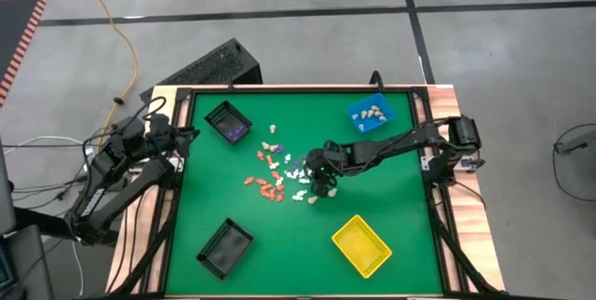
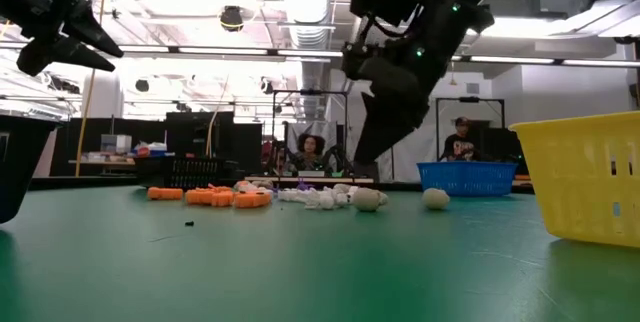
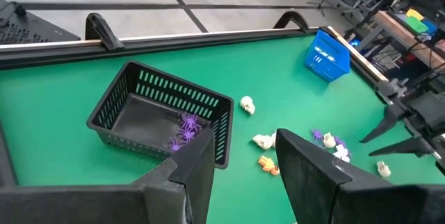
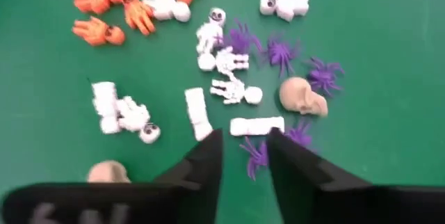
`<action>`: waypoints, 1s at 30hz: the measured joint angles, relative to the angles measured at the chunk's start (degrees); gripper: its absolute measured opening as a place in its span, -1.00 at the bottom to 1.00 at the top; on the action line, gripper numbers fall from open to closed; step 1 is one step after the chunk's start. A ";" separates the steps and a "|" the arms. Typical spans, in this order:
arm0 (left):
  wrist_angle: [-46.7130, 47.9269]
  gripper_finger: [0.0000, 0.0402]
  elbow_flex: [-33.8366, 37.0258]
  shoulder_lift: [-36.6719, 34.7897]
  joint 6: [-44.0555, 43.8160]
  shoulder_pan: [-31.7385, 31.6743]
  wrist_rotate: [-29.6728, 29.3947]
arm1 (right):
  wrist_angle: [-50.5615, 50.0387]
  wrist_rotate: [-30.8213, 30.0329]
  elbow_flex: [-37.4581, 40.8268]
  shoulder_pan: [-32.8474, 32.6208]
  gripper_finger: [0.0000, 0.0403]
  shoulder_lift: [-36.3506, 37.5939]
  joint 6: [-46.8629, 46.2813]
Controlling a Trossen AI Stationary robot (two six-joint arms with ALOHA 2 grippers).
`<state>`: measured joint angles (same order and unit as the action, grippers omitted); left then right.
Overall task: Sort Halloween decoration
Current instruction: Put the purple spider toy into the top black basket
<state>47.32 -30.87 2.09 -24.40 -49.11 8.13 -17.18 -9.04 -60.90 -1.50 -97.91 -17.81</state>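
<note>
The right gripper point(image 4: 243, 144) is held low over the heap of Halloween decorations point(image 1: 279, 174) at the middle of the green table point(image 1: 391, 207), its fingers slightly apart with nothing between them. Just past its tips a white bone piece point(image 4: 256, 125) and a purple spider point(image 4: 256, 153) are seen. The left gripper point(image 3: 240, 161) is parked near the table's left edge, fingers apart and empty, beside a black bin point(image 3: 163, 116) in which purple spiders are held.
</note>
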 joint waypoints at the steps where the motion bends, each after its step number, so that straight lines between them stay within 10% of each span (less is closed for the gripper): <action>1: 0.05 -0.29 0.00 0.00 0.14 0.00 0.06 | -0.93 0.00 0.04 0.02 -0.15 -0.17 -0.19; 10: 0.02 -0.29 0.00 0.00 0.16 0.00 -0.05 | -0.45 -0.09 0.08 -0.20 0.15 -4.88 -2.10; 30: -0.02 -0.29 0.00 -0.02 -0.20 0.01 -1.47 | -0.93 -0.98 -0.07 -0.13 -0.92 -6.70 -5.43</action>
<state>47.31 -30.87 2.07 -24.60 -49.10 6.66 -18.12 -10.02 -60.97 -1.62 -104.62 -23.24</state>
